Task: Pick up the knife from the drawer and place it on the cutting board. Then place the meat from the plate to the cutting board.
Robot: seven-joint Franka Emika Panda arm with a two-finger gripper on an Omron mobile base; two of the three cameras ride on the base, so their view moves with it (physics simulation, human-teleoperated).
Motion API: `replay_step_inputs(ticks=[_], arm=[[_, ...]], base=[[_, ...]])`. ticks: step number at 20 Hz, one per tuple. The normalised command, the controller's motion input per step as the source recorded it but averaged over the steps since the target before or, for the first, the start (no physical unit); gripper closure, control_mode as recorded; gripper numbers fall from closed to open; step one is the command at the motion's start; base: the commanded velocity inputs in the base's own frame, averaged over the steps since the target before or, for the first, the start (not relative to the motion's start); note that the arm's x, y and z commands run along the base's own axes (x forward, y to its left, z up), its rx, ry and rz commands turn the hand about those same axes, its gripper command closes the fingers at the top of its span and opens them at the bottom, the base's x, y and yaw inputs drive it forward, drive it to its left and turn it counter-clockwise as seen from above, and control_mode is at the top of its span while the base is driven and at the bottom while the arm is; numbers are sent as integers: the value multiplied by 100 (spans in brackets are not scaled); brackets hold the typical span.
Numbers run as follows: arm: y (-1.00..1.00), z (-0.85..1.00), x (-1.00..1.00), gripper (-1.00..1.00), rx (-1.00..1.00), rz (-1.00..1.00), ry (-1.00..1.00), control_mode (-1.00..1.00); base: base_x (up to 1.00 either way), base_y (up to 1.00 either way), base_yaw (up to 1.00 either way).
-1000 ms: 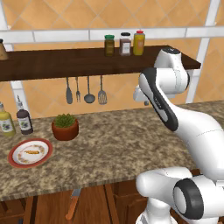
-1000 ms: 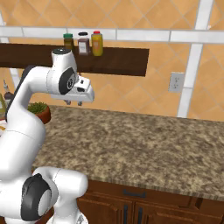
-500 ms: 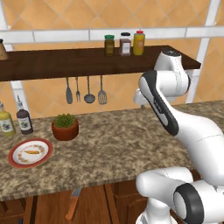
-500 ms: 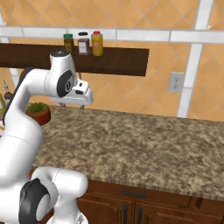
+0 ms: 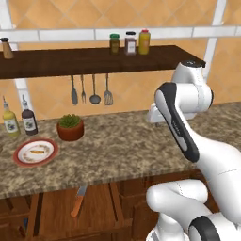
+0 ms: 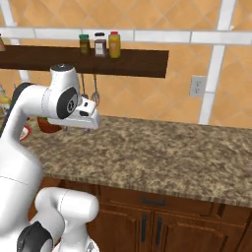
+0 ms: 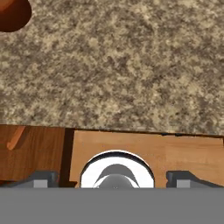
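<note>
You are holding the gripper (image 7: 111,177) spread apart and empty over the counter (image 5: 122,146), risking a drawer (image 5: 70,212) collision while descending toward the knife (image 5: 78,201).

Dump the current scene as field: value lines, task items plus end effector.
knife: lying in the open drawer, below the counter edge
drawer: open
plate: on the counter, left end
meat: on the plate
end effector: above the counter, fingers apart, holding nothing
plant pot: behind the plate
</note>
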Motion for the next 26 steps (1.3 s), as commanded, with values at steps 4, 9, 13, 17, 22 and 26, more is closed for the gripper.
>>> replay_step_inputs(ticks=[4, 9, 13, 17, 22, 26], arm=[[0, 0, 0, -100, 0, 0, 0, 100], [0, 0, 0, -100, 0, 0, 0, 100], [0, 0, 0, -100, 0, 0, 0, 100], [0, 0, 0, -100, 0, 0, 0, 100], [0, 0, 0, -100, 0, 0, 0, 100], [0, 0, 0, -100, 0, 0, 0, 100]], base=[[-100, 35, -2], [-71, 84, -16], [-9, 100, -26], [0, 100, -24], [9, 100, -28], [35, 100, -37]])
